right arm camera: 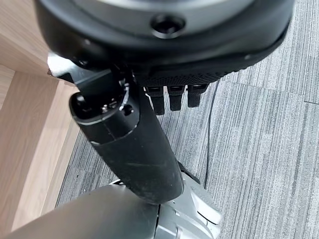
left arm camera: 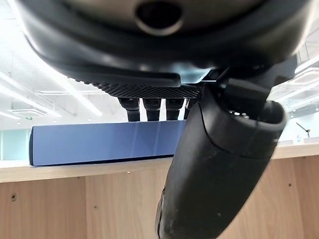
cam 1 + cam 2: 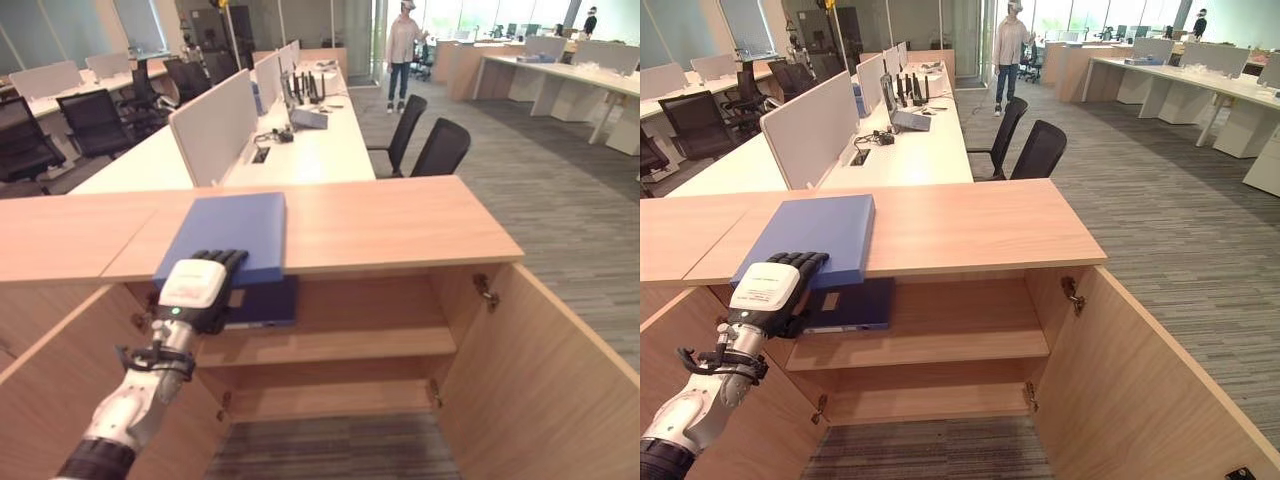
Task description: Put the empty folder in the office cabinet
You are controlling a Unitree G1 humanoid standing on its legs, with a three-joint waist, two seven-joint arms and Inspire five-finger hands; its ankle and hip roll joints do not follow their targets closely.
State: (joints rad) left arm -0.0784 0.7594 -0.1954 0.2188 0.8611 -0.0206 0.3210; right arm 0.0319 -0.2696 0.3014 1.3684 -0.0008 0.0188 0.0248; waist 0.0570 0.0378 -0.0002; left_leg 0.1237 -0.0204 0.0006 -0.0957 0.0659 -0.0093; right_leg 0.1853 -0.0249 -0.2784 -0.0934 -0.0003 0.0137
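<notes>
Folder (image 3: 228,236): blue, lay flat on cabinet top (image 3: 400,222), long axis running away from robot, near end jutting over front edge.
Cabinet (image 3: 330,345): doors open; 2nd blue folder (image 3: 262,302) on upper shelf, lower shelf bare.
L hand (image 3: 197,285): at folder's near end, fingers straight on top, thumb below.
R hand (image 1: 149,114): over carpet, fingers relaxed, held nothing.

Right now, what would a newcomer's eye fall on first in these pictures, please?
Probably the blue folder lying flat on top of the wooden cabinet, jutting over its front edge. The left hand reaches for that overhanging end, fingers laid on top and thumb below. Under it, both cabinet doors stand open, with a darker blue folder lying on the upper shelf.
</notes>
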